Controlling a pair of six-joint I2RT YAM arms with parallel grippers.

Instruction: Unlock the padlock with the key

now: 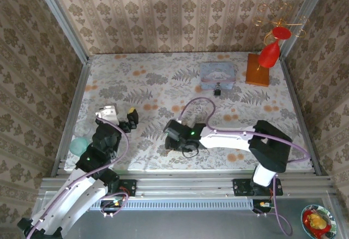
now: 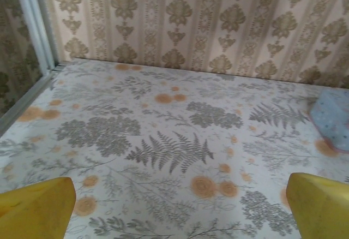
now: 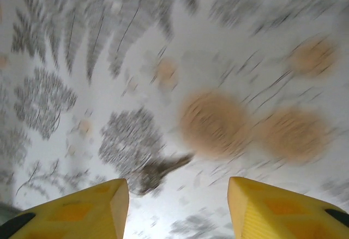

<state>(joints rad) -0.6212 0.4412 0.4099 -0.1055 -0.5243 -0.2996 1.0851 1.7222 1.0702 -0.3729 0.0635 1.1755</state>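
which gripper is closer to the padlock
Right. In the top view the right gripper is below and left of the padlock; the left gripper is farther away, further left.

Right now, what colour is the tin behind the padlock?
Pale blue; the tin shows best in top external.
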